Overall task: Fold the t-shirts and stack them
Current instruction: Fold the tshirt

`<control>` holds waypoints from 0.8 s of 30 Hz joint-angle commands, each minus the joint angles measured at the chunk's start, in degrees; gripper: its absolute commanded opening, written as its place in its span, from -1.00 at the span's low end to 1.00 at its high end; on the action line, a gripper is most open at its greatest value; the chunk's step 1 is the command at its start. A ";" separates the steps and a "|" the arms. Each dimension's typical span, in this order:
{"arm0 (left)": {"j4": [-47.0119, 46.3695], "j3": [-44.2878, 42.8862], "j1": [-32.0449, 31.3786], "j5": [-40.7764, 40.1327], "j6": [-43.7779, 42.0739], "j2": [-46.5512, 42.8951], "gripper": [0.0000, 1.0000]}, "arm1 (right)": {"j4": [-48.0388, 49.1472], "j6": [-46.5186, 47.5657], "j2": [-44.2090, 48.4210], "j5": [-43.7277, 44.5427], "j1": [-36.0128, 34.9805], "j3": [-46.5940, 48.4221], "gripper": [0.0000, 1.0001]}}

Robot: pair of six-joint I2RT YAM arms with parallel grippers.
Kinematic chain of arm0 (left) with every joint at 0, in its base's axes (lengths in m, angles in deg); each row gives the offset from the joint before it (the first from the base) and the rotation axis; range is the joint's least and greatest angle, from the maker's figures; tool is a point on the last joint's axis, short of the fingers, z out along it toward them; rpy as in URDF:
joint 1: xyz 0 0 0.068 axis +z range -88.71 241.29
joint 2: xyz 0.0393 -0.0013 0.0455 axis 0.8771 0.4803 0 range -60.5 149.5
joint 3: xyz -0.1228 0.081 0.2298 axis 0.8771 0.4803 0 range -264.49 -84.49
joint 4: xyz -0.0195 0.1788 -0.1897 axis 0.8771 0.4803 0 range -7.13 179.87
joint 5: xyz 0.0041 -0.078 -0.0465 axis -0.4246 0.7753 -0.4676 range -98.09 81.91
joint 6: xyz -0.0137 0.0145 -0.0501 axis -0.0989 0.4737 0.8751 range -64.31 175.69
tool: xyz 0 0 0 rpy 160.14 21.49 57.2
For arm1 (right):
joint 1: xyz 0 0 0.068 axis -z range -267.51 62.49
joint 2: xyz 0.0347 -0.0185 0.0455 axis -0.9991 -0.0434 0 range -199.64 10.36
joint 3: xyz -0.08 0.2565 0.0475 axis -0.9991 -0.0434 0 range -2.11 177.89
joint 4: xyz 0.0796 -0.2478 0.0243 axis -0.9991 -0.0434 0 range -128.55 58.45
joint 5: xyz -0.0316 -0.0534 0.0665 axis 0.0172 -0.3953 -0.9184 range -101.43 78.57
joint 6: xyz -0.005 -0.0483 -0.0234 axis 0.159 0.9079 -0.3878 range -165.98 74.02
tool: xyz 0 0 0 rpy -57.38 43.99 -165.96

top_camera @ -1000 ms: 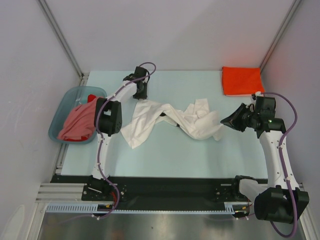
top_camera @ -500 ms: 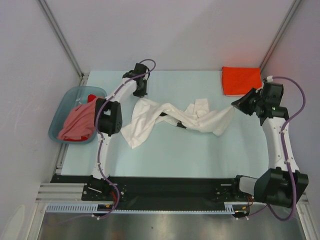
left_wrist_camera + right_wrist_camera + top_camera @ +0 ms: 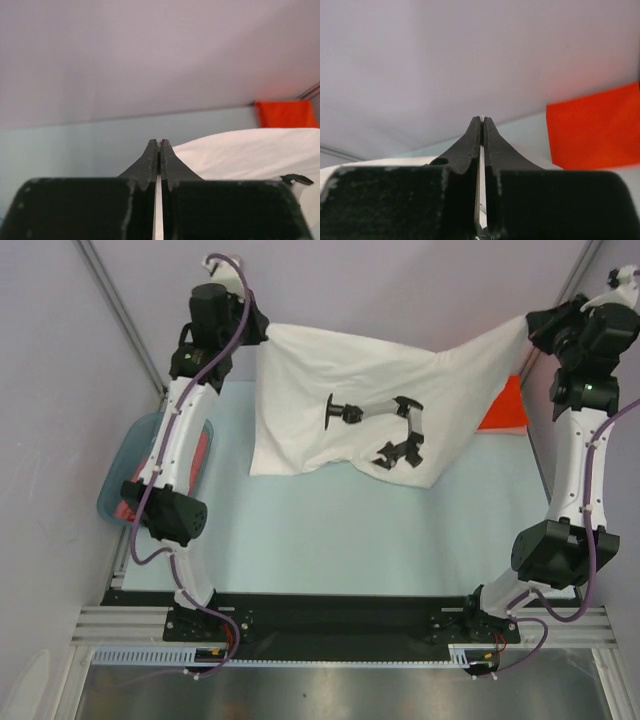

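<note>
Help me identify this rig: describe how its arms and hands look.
The left arm and right arm have white links with black joint housings, and purple cables loop along them. The left hand and right hand are black, each with two flat fingers tapering to thin tips, scuffed whitish.

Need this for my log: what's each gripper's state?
Left gripper: shut on the large white cloth t-shirt with black prints.
Right gripper: shut on the same t-shirt.

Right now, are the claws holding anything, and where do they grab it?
Yes, the white shirt, hanging spread between them. The left claw pinches one top corner, the right claw the other.
</note>
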State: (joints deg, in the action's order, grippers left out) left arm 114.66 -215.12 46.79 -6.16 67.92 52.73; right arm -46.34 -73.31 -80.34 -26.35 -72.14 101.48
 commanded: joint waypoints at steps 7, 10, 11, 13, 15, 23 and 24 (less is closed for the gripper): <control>-11.75 -4.37 1.14 3.61 1.13 -14.16 -0.99 | 14.16 -5.87 1.30 -6.08 7.11 16.47 -1.00; -12.45 -3.15 1.14 2.02 0.17 -19.86 -1.00 | 17.51 -6.60 3.85 -8.02 7.91 16.38 -1.00; -13.06 -1.49 1.14 1.67 -0.01 -21.37 -1.00 | 18.38 -6.51 5.43 -8.46 7.91 16.03 -1.00; -15.87 0.89 1.14 0.62 -0.89 -26.10 -0.99 | 19.79 -6.42 7.02 -8.99 7.91 15.42 -1.00; -18.85 3.88 1.14 -0.78 -1.59 -28.32 -1.00 | 21.28 -6.85 7.38 -9.51 7.91 15.85 -1.00; -25.99 -0.03 1.14 -1.76 -3.00 -23.33 -0.99 | 29.47 -12.14 -4.91 -9.78 3.62 24.71 -1.00; -26.51 -1.81 1.14 -1.76 -3.52 -19.75 -0.99 | 29.20 -11.70 -9.11 -9.69 2.22 26.99 -1.00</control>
State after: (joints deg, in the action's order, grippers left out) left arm 92.71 -213.35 47.60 -6.40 66.94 25.54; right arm -20.15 -83.94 -81.45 -36.16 -67.39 123.75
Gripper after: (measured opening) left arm 0.014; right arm 0.020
